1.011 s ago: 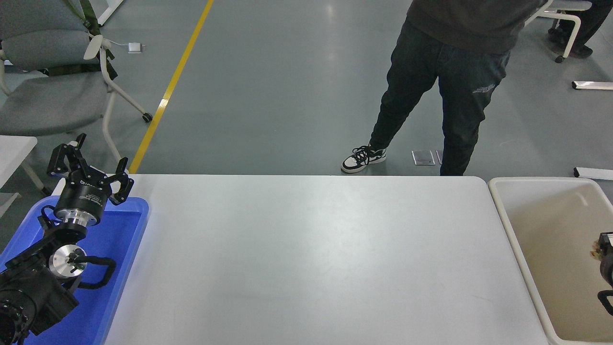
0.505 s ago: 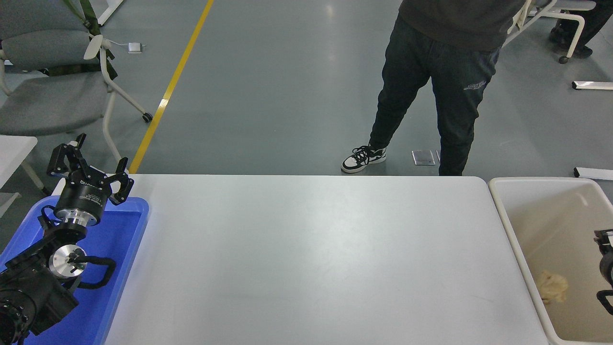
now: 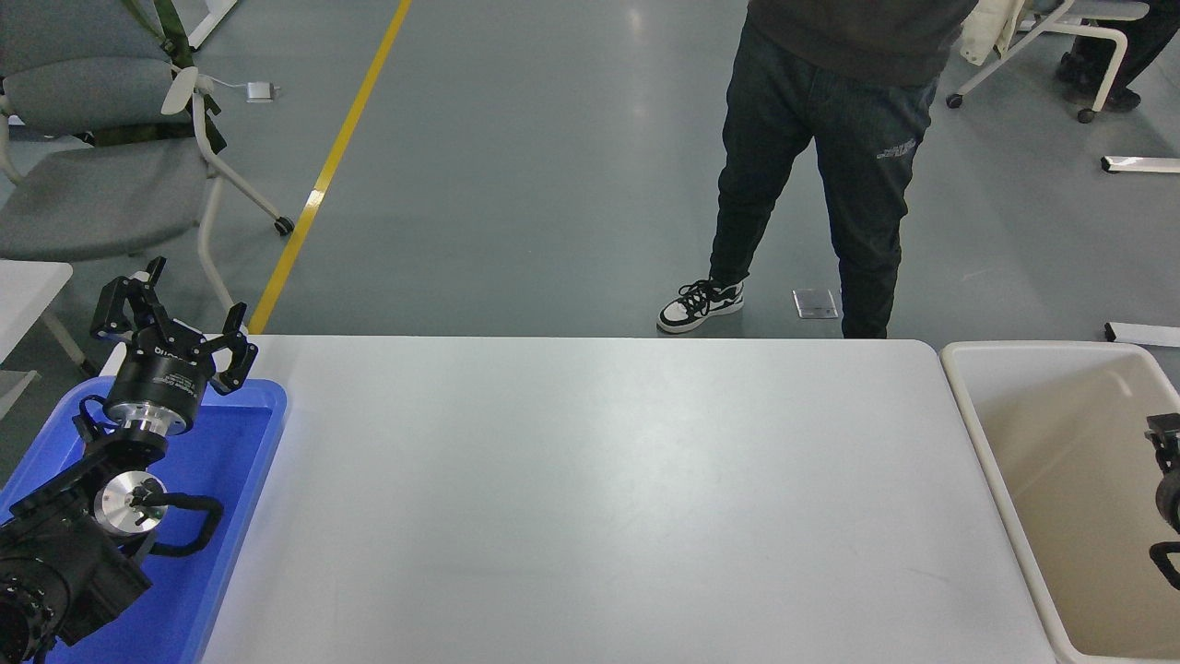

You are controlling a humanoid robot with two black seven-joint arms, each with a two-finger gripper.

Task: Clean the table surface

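Note:
The table surface [image 3: 599, 498] is a wide matte white top with rounded corners, and nothing lies on it. My left gripper [image 3: 175, 318] is parked open at the lower left, above the blue tray [image 3: 230, 480]. Only a small black part of my right gripper [image 3: 1165, 443] shows at the right edge, above the beige-white bin [image 3: 977, 433]. The part of the bin that shows holds nothing.
A person in dark trousers [image 3: 811, 166] stands at the far side of the table, right of centre. A grey chair [image 3: 92, 175] stands at the back left, beside a yellow floor line [image 3: 323, 175]. A small white table corner [image 3: 28, 286] shows at the left edge.
A beige crumpled lump was at my right gripper one second ago and lay in the bin half a second ago; it no longer shows. The person has shifted left.

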